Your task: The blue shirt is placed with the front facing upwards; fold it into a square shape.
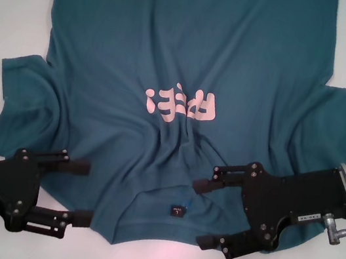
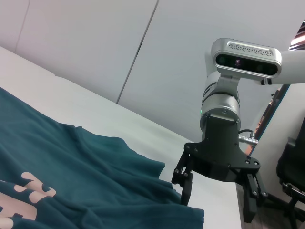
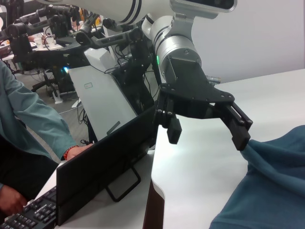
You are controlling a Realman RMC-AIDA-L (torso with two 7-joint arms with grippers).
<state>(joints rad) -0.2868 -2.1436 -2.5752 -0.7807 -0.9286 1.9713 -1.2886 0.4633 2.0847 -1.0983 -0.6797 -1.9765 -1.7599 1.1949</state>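
A white surface (image 1: 8, 2) carries the shirt (image 1: 191, 59), spread front up, collar end between the two pincers. The left pincer (image 1: 81, 192) and right pincer (image 1: 202, 213) both gape wide, holding nothing, at the shoulders. The wrinkled cloth beside each pincer could bunch, so a pinch might catch uneven layers and skew the fold.

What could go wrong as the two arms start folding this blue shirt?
The blue shirt lies rumpled, with creases around the pink lettering, so a fold made now may come out crooked. The left gripper sits at the shoulder edge and the right gripper beside the collar, both with jaws open; uneven grasps could skew the fold. The left sleeve is bunched and may get trapped inside.
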